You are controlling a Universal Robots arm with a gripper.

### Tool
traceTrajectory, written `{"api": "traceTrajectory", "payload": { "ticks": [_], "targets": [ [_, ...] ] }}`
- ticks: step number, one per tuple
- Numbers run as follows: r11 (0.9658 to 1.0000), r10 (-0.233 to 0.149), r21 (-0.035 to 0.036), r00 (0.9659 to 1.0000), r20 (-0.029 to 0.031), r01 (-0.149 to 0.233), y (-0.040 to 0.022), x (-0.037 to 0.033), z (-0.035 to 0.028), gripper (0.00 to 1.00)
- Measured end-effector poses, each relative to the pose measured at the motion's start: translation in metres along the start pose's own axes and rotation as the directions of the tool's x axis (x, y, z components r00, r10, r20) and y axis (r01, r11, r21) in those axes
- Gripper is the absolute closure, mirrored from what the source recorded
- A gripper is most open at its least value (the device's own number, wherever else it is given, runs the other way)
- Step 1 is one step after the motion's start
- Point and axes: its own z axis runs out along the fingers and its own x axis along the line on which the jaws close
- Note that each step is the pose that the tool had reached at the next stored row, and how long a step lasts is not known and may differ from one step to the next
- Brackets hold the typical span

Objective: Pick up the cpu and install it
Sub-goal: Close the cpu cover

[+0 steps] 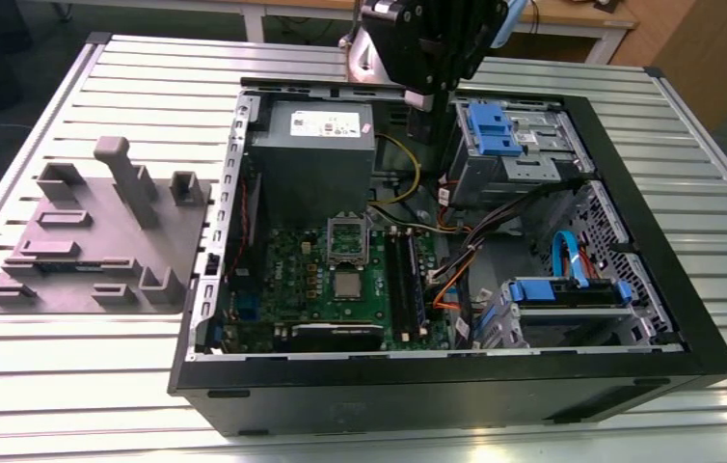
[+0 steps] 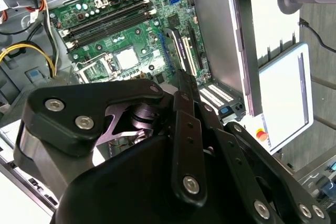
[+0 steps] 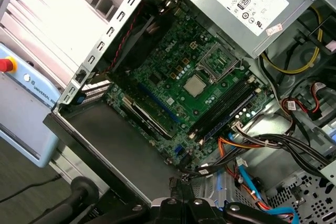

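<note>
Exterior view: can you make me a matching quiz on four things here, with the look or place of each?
1 cpu
2 power supply
3 memory sticks
4 grey jig

A tall box with a white label
B outside the case, on the table
C small silvery square on the green board
D long, black, beside the cpu

Pairs: 1-C, 2-A, 3-D, 4-B.

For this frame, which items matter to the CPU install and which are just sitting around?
Part of the job: cpu, lying on the green board; open socket frame beside it; gripper, above the case.

Just lying about: grey power supply box; memory sticks; blue drive bay; grey fixture plate on the table.
</note>
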Motion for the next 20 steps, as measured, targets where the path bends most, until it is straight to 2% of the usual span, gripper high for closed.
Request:
{"api": "traceTrajectory", "payload": {
  "ticks": [1, 4, 7, 11, 14, 15, 16, 20],
  "targets": [
    [1.0, 0.0, -0.0058, 1.0, 0.0052, 0.0, 0.0, 0.0001, 0.0001, 0.9],
    [0.9989, 0.0, -0.0469, 0.9991, 0.0423, 0.002, -0.0007, 0.0007, 0.0004, 0.9],
    [0.9962, 0.001, -0.0868, 0.9969, 0.0783, 0.005, -0.0017, 0.0015, 0.0009, 0.9],
    [0.99, 0.006, -0.1402, 0.9919, 0.1265, 0.012, -0.003, 0.0027, 0.0015, 0.9],
    [0.9837, 0.01, -0.179, 0.9868, 0.1617, 0.019, -0.0043, 0.0038, 0.0025, 0.9],
    [0.9824, 0.011, -0.1854, 0.9858, 0.1676, 0.02, -0.0042, 0.0038, 0.0034, 0.9],
    [0.9822, 0.012, -0.1865, 0.9856, 0.1688, 0.02, -0.0039, 0.0035, 0.0055, 0.9],
    [0.9822, 0.012, -0.1869, 0.9856, 0.1688, 0.021, -0.0034, 0.0028, 0.0124, 0.9]
  ]
}}
